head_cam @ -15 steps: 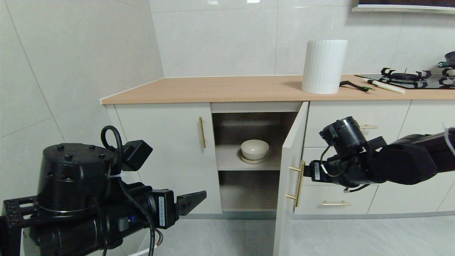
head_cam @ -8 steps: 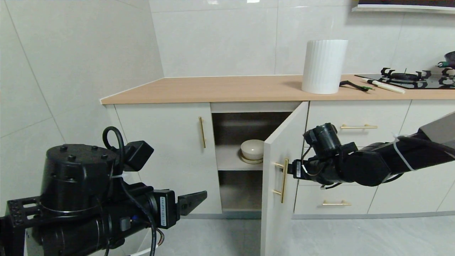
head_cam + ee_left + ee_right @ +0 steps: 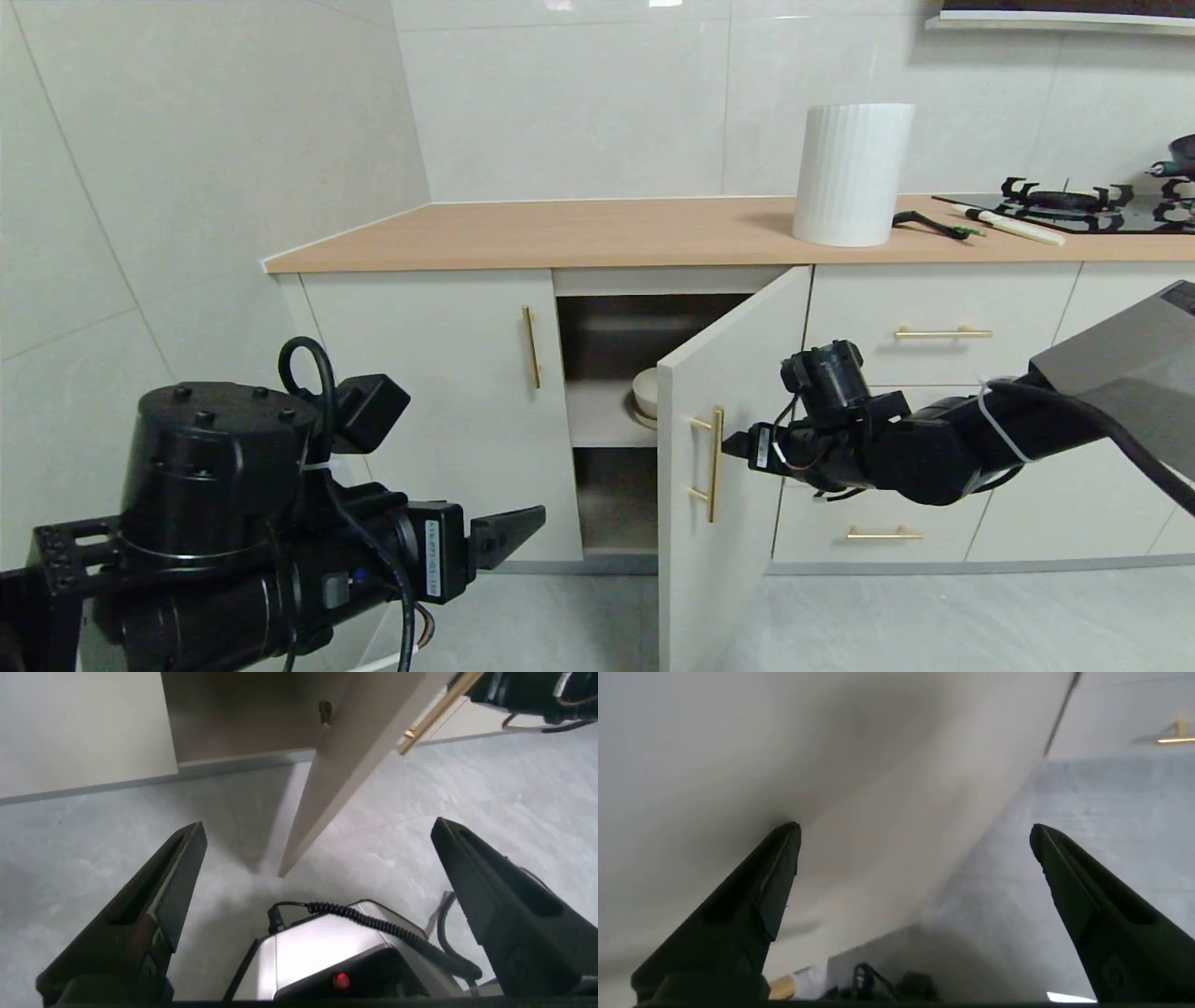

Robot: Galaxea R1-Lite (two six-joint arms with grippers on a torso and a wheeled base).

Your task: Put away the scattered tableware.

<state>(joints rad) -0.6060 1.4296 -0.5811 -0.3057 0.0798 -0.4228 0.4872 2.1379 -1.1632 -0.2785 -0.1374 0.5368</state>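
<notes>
A cream bowl (image 3: 644,396) sits on a small plate on the middle shelf of the cupboard, mostly hidden behind the cupboard door (image 3: 733,373). That door stands half shut, and its gold handle (image 3: 714,464) faces me. My right gripper (image 3: 733,445) is open just beside the handle, its tips at the door face (image 3: 831,756); the right gripper (image 3: 913,835) holds nothing. Low at the left, away from the cupboard, my left gripper (image 3: 509,534) is open and holds nothing. From the left gripper (image 3: 318,829) I look down on the floor and the door's bottom edge (image 3: 374,756).
On the wooden countertop (image 3: 579,233) stand a tall white ribbed container (image 3: 851,175), a black utensil (image 3: 929,224) and a knife (image 3: 1013,227), next to a gas hob (image 3: 1074,201). Drawers with gold handles (image 3: 943,332) lie right of the cupboard. The tiled wall closes the left side.
My right arm has swung the cupboard door leftward toward shut, and the door now covers most of the bowl. The left arm has barely moved.
</notes>
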